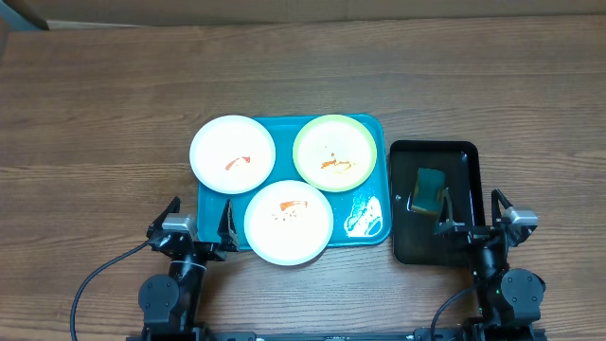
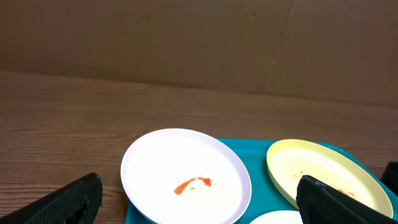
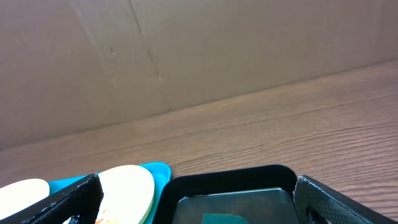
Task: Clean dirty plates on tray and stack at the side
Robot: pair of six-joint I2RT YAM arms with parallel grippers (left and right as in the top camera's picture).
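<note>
- Step: pre-start. 3 plates (image 1: 288, 222), all sauce-smeared, sit on tray (image 1: 369, 227).
- left gripper (image 1: 197, 225) + right gripper (image 1: 471, 213): jaws wide, empty, raised at near table edge.
- Next, IMO: right gripper takes sponge (image 1: 431, 192) off black tray (image 1: 469, 161). Needs centred descent, then wipe.

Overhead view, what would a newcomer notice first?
The turquoise tray at centre carries three sauce-smeared plates: back white plate on its left, yellow-green plate on its right, front white plate at its near edge. Right of it, a black tray holds a green sponge.
</note>
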